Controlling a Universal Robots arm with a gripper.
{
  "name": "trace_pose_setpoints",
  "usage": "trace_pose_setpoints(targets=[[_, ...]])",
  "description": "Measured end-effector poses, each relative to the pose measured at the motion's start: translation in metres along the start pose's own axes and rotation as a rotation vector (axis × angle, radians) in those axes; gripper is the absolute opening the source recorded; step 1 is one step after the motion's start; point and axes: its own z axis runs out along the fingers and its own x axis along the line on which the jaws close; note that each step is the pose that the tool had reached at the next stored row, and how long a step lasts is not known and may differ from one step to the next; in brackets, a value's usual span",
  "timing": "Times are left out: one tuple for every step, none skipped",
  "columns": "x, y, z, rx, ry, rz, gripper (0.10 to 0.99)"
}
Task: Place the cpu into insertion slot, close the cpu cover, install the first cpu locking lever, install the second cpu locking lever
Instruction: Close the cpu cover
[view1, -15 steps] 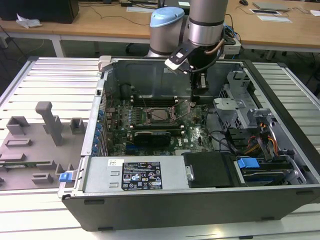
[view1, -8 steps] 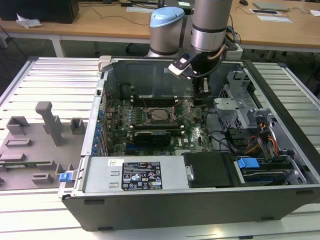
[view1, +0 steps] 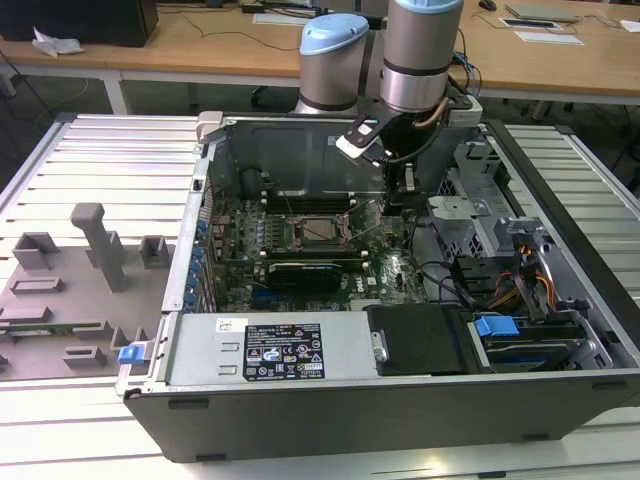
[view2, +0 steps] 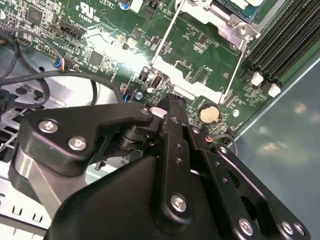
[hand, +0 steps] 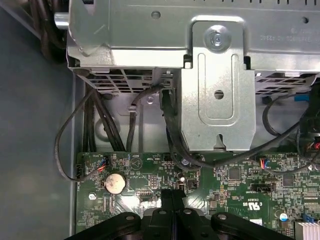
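Observation:
The cpu (view1: 318, 229) lies flat in the insertion slot (view1: 292, 233) in the middle of the motherboard, its pale top showing. The cpu cover (view2: 227, 25), a metal frame, appears to be swung open to the exterior view's right of it. Two thin lever rods (view2: 162, 32) (view2: 235, 70) run along the socket's sides; I cannot tell if they are latched. My gripper (view1: 405, 195) hangs just to the exterior view's right of the socket. It is shut and holds nothing. In both wrist views its fingertips (view2: 172, 102) (hand: 172, 196) are pressed together above the green board, near a coin battery (hand: 114, 182).
A black graphics card (view1: 305, 270) lies in front of the socket. A metal drive cage (hand: 215, 75) with cables (hand: 100, 125) stands to the exterior view's right. Memory slots (view2: 280, 45) flank the socket. The case wall (view1: 215, 180) and a grey fixture tray (view1: 70, 290) are on the left.

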Motion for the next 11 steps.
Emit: trace_pose_setpoints(targets=[[0.0, 0.0004, 0.0002, 0.024, 0.0006, -0.001, 0.106], [0.0, 0.0009, 0.0005, 0.065, 0.0012, -0.003, 0.106], [0.0001, 0.0013, 0.0007, 0.091, 0.0011, -0.004, 0.106], [0.0001, 0.0013, 0.0007, 0.101, 0.001, -0.004, 0.106], [0.0001, 0.0013, 0.0007, 0.101, 0.001, -0.004, 0.106], [0.0001, 0.0013, 0.0007, 0.103, 0.001, -0.004, 0.106], [0.0001, 0.0013, 0.0007, 0.104, 0.001, -0.004, 0.106], [0.0002, 0.0005, 0.0007, 0.104, 0.0012, -0.004, 0.106], [0.0004, -0.0009, 0.0006, 0.104, 0.0012, -0.004, 0.106], [0.0005, -0.002, 0.0004, 0.104, 0.001, -0.004, 0.106], [0.0008, -0.0033, 0.0004, 0.104, 0.0011, -0.004, 0.106]])
